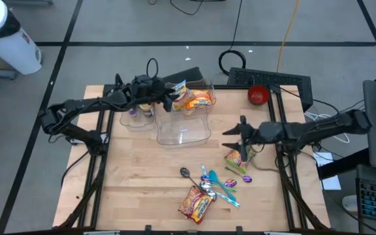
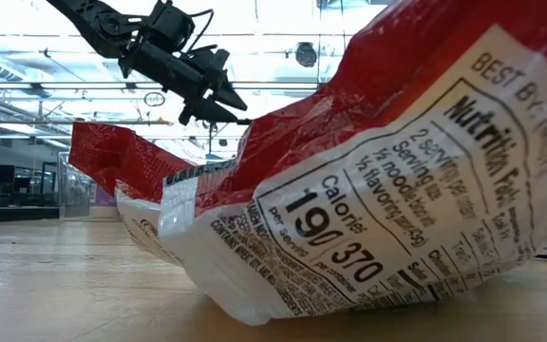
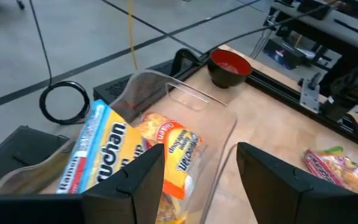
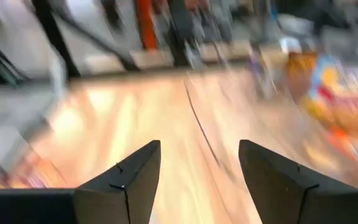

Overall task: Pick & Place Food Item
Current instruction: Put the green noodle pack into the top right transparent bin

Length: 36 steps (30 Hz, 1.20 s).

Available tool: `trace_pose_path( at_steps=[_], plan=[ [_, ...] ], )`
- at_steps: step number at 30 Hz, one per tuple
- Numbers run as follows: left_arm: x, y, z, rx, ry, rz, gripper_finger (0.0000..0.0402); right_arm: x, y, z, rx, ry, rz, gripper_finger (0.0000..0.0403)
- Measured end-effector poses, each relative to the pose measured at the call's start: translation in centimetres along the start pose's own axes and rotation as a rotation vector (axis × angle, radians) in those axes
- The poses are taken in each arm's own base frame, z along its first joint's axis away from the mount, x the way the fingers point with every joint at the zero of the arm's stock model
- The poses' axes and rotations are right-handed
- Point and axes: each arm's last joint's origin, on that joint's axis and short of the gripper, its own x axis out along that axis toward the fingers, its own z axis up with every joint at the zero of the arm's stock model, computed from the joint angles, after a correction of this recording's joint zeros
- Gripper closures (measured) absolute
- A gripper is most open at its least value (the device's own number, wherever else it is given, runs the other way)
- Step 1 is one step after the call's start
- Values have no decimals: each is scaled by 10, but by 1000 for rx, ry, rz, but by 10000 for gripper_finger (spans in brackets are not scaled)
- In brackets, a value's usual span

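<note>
Overhead, my left jaws (image 1: 170,98) hang parted and empty over the clear plastic bin (image 1: 184,121) at twelve o'clock on the desk (image 1: 142,176); the wrist view also shows its glossy noodle packets (image 3: 166,155). My right jaws (image 1: 230,130), outstretched at three o'clock, stand apart, holding nothing, above a crinkled snack bag (image 1: 235,162)

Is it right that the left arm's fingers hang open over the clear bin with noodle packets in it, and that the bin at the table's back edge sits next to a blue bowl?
Not quite: the bowl is red, not blue, as the high view shows. The rest holds: the left arm's fingers stand open over the clear bin, which has noodle packets in it.
</note>
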Motion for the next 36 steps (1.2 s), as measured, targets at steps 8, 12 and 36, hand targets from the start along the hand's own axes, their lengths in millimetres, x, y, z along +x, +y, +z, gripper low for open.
trace_pose_path(
  at_steps=[8, 12, 36],
  plan=[
    [1, -6, -2, 10, 5, -19, 192, 0, 28, -16, 190, 547, -182, 193],
    [1, -7, -2, 11, 6, -22, 192, 2, 40, -28, 359, 671, -34, 193],
    [0, -10, 5, 17, -62, -41, 192, -39, 20, -88, 680, 1256, -592, 193]
  ],
)
